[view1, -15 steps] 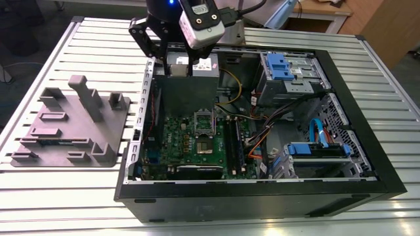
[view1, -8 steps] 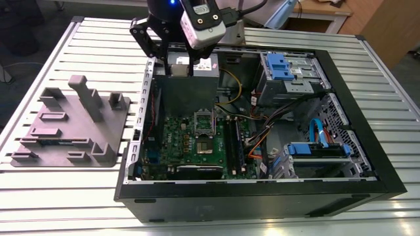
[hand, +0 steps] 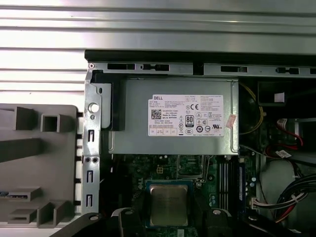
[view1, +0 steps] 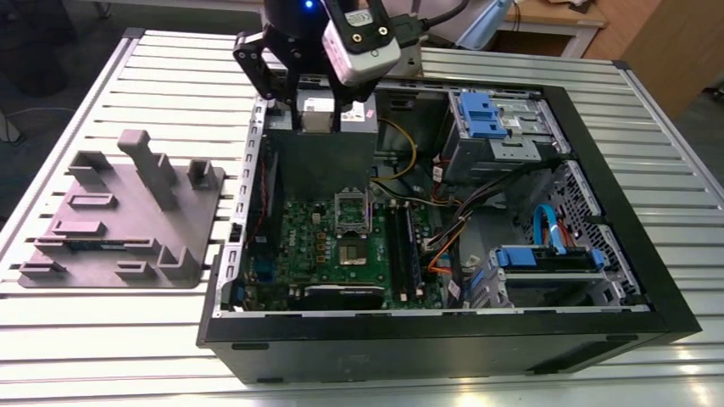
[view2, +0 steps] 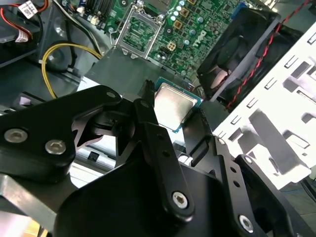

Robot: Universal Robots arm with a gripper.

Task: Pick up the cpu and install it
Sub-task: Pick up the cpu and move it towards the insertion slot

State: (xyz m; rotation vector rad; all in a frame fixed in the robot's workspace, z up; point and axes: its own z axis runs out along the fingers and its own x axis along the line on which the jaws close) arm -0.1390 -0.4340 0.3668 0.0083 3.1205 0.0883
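The step in hand is judged to be the carrying of the cpu [hand: 169,205] toward its seat. It is done well if the chip is kept level and gripped by its green rim alone, so that the metal top and the underside are left untouched. The gripper [hand: 170,213] is seen clamped on the chip. In the second wrist view one black finger [view2: 148,116] is pressed against one edge and the opposite finger is set at the other, though that second contact is partly hidden. The chip is best held square to the jaws, since any tilt would be carried on to the seat.

The cpu is thus found between the fingertips, clear of every surface, and is held above the grey power supply [hand: 138,118] at the back of the computer case [view1: 453,326]. A yellow cable [view2: 64,46] is looped beside that box and is best given room. Farther on, the green motherboard [view1: 322,246] is spread across the case floor. On it the socket [view2: 140,32] is shown with its silver frame lifted and its bed bare, and the chip is well apart from it. Farthest of all, outside the case at the exterior view's left, the grey tray [view1: 125,212] is laid on the slatted table [view1: 667,153].
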